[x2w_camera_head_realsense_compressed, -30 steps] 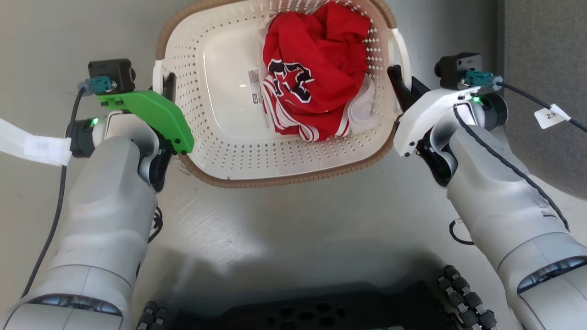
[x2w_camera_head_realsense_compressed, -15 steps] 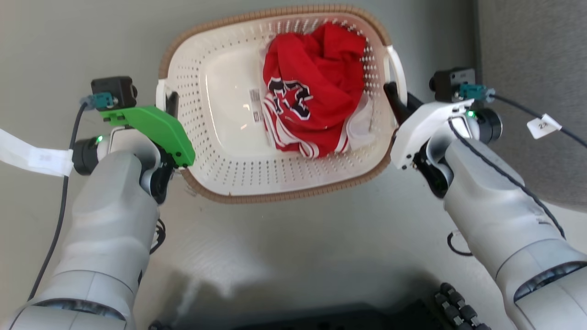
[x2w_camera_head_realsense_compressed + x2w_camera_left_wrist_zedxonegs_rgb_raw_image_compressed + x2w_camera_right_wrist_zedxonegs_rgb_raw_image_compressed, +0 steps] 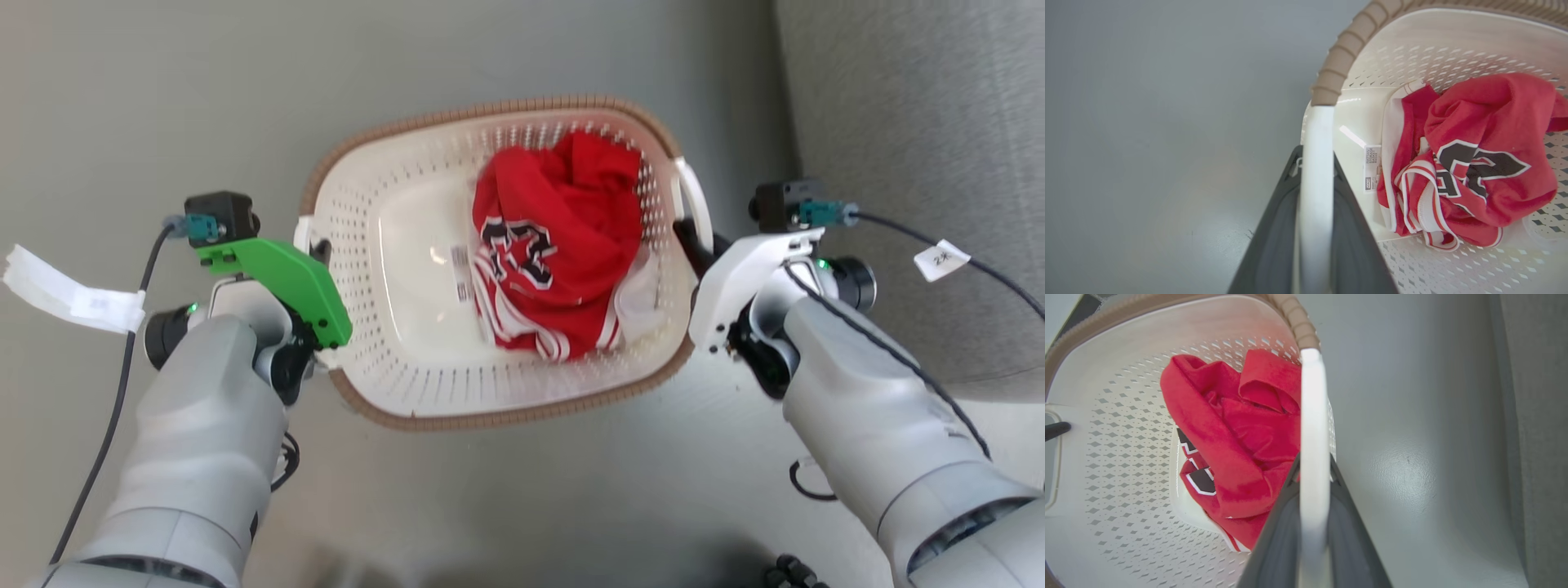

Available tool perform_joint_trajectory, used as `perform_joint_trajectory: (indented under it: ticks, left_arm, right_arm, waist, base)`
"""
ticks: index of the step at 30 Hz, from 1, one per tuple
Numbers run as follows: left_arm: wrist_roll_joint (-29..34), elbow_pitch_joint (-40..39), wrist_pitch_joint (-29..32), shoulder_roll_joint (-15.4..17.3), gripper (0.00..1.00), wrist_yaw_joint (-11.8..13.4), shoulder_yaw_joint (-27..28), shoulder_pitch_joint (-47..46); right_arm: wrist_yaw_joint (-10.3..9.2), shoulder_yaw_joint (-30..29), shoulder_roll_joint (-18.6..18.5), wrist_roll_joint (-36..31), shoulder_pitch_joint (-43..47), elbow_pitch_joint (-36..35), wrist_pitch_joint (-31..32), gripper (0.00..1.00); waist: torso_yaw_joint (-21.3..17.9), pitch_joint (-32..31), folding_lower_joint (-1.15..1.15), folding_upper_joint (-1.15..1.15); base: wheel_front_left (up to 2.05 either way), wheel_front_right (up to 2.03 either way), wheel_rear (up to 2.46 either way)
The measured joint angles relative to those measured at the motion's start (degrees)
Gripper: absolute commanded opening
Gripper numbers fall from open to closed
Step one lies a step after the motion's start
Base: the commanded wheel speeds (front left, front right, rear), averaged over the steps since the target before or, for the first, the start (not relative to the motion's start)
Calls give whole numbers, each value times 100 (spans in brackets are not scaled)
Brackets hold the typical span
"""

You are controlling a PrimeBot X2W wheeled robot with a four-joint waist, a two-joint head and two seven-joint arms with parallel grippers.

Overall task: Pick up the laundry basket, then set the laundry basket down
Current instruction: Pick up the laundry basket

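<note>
Head view, laundry basket [image 3: 490, 420], left claw [image 3: 320, 249] half-hidden

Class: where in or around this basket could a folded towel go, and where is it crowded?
Free: left half of the laundry basket, between wall and red jersey; grey floor beyond the rim. Crowded: right half, under the jersey; handles, held by left gripper and right gripper.

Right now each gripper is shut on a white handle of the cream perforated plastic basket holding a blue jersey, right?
Colour is wrong: the head view shows a red jersey in the cream perforated plastic basket; the rest holds.
</note>
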Motion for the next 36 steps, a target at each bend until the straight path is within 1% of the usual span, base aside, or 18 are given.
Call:
perform_joint_trajectory:
  ticks: [6,20,25,32,36]
  left_arm:
    - [-205,147,326,-12,0,0,-38,191]
    - [-504,312,787,-19,0,-1,-62,701]
    - [-615,367,999,-19,0,-1,-60,889]
    - [-724,439,1330,-20,0,-1,-58,1153]
    - [-825,457,1489,-13,0,-1,-53,1183]
  right_arm:
    - [0,170,13,232,213,47,341,0]
    - [0,527,21,738,644,78,1025,0]
    - [0,621,23,883,829,79,1285,0]
    - [0,715,26,1238,1161,74,1742,0]
    - [0,714,21,1480,1199,59,1998,0]
  waist:
    - [-32,-510,0,0]
    - [-42,-1614,0,0]
    - [-50,-1983,0,0]
    - [-76,-2497,0,0]
    - [-105,-2765,0,0]
  base:
    - [0,0,0]
    - [0,0,0]
    - [0,0,0]
    - [0,0,0]
    - [0,0,0]
